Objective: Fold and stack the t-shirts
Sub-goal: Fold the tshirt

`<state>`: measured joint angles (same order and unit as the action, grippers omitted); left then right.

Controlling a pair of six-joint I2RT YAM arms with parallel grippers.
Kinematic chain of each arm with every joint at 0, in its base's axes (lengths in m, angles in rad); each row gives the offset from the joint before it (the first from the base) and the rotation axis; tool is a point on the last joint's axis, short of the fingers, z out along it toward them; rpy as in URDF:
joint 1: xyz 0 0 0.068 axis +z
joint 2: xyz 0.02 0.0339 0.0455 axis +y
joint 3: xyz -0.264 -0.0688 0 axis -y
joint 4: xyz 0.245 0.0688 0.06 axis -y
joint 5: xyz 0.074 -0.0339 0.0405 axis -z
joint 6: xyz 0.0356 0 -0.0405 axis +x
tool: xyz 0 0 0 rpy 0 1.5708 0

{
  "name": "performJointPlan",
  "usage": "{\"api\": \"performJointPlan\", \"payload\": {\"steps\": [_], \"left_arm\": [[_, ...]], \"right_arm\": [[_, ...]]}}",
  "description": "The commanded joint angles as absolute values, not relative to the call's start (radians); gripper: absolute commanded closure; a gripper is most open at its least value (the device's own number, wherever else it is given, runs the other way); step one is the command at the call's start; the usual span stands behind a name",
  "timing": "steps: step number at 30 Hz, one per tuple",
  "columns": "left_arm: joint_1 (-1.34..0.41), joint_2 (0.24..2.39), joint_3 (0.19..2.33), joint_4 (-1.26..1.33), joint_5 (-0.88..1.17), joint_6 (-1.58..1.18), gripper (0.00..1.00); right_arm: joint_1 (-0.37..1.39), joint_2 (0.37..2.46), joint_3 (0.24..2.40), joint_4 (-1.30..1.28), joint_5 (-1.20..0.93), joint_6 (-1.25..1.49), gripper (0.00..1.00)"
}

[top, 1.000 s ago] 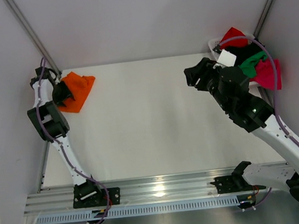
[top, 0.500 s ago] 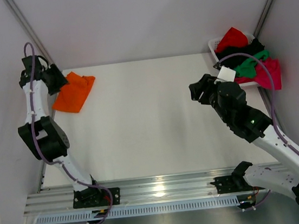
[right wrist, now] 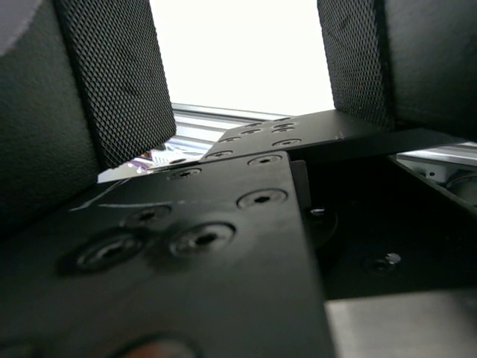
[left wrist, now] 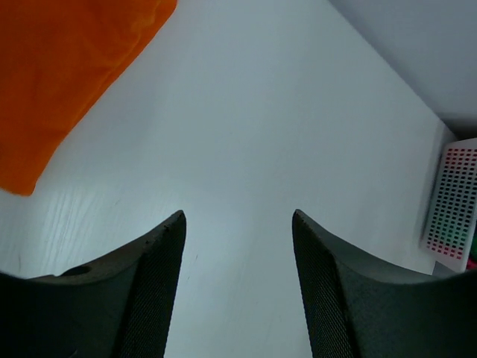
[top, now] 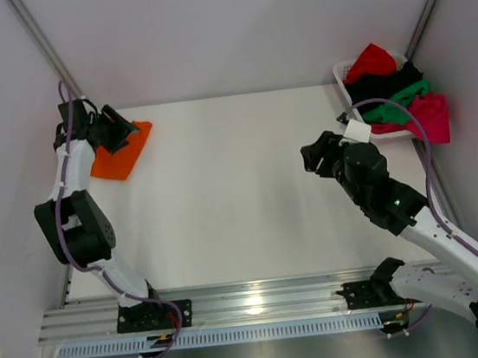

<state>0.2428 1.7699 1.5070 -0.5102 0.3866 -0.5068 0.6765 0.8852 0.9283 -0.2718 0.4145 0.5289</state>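
A folded bright orange t-shirt (top: 119, 159) lies at the far left of the table, and also shows in the left wrist view (left wrist: 59, 74). My left gripper (top: 128, 131) hovers over its far edge, open and empty (left wrist: 238, 224). The red (top: 373, 59), black (top: 388, 80), green (top: 396, 107) and magenta-pink (top: 430, 116) t-shirts are heaped in the white basket (top: 341, 73) at the far right. My right gripper (top: 311, 156) is left of the basket, apart from it, open and empty (right wrist: 238, 74). Its camera looks down at black arm hardware.
The white basket also shows at the right edge of the left wrist view (left wrist: 451, 201). Grey walls and slanted metal posts (top: 44, 46) close in the table. An aluminium rail (top: 254, 299) runs along the near edge by the arm bases.
My left gripper has risen to the orange shirt's far edge. My right arm has drawn back from the basket toward the near side.
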Motion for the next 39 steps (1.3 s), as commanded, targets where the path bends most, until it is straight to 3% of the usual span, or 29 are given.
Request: {"api": "performJointPlan", "payload": {"steps": [1,7,11,18,24,31,39], "left_arm": [[0.241,1.845,1.64,-0.411,0.457,-0.514,0.38],[0.241,1.985,1.77,-0.338,0.564,-0.531,0.37],[0.23,2.08,1.887,-0.422,0.571,-0.526,0.37],[0.224,2.177,2.014,-0.598,0.425,-0.512,0.39],[0.221,2.155,2.019,-0.679,0.141,-0.541,0.4],[0.195,2.258,2.201,-0.827,0.131,-0.493,0.41],[0.179,2.278,2.172,-0.816,0.017,-0.498,0.41]], "right_arm": [[0.673,0.845,0.911,-0.212,0.406,0.549,0.41],[0.672,0.831,0.908,-0.227,0.414,0.568,0.41],[0.672,0.838,0.911,-0.222,0.417,0.586,0.41],[0.673,0.841,0.907,-0.233,0.42,0.606,0.41],[0.672,0.816,0.897,-0.258,0.44,0.609,0.41],[0.673,0.801,0.893,-0.255,0.442,0.624,0.41],[0.675,0.788,0.897,-0.273,0.451,0.626,0.41]]}}
